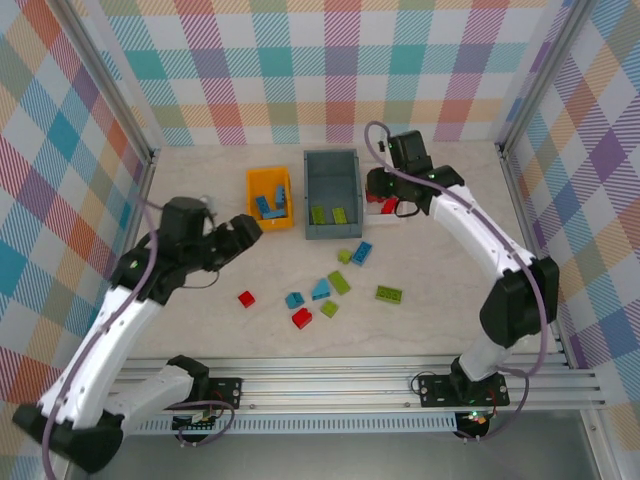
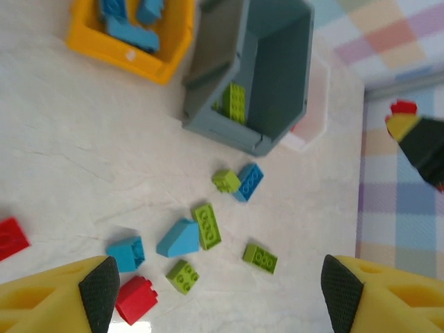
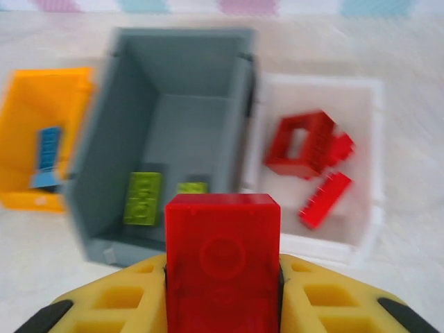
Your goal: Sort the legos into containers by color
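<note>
The right gripper (image 3: 222,295) is clamping a red studded plastic brick (image 3: 222,250) across its two side faces. It is hovering above the containers, roughly where the deep grey-blue plastic bin (image 3: 180,69) is meeting the small white plastic tray (image 3: 368,111). The wrist view is blurring here, so which of the two lies directly beneath is hard to tell. The brick is looking light, rigid and glossy, so a firm pinch on flat parallel sides is suiting it, and it is likely to bounce a little when dropped. The tray is holding a hollow red square piece (image 3: 300,142) and other red bricks, the bin is holding lime green ones, and the small orange-yellow plastic bin (image 3: 41,104) blue ones. The bin's tall wall is standing just beside the tray, leaving little room there, while the tray's side away from the bin is lying open. The left gripper (image 2: 220,291) is hanging with fingers spread wide and nothing between them. It is above the loose mixed bricks (image 2: 207,225) scattered on the pale table (image 1: 430,340), well apart from the right arm.
</note>
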Action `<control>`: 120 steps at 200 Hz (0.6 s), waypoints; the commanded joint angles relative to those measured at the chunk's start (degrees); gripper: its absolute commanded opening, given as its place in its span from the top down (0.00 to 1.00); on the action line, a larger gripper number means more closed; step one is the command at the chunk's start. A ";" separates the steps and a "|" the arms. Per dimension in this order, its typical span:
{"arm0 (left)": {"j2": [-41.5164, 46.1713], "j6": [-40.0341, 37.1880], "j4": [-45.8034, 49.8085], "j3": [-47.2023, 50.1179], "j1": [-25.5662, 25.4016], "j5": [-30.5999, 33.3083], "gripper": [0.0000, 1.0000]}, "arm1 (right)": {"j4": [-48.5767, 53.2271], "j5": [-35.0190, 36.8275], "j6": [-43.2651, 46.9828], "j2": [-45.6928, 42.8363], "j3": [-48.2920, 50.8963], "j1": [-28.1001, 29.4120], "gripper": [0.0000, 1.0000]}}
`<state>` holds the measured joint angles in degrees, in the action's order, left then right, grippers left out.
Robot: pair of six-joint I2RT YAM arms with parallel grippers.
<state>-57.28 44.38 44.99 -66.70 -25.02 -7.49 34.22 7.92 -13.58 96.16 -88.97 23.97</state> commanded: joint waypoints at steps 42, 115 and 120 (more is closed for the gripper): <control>-14.24 0.03 -9.42 -5.68 -15.12 5.82 0.24 | 9.23 -2.94 -7.03 16.64 -9.79 -3.99 0.63; -19.93 -0.65 -9.67 -6.27 -22.28 10.23 0.25 | 11.05 -3.53 -5.41 23.64 -15.86 -5.71 0.45; -20.04 -0.76 -9.52 -6.16 -22.35 10.31 0.25 | 10.98 -3.42 -5.19 23.40 -15.88 -5.76 0.43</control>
<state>-77.06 44.12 36.14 -72.07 -45.89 0.25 43.48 5.30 -19.11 119.35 -102.89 18.70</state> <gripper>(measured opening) 0.750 0.528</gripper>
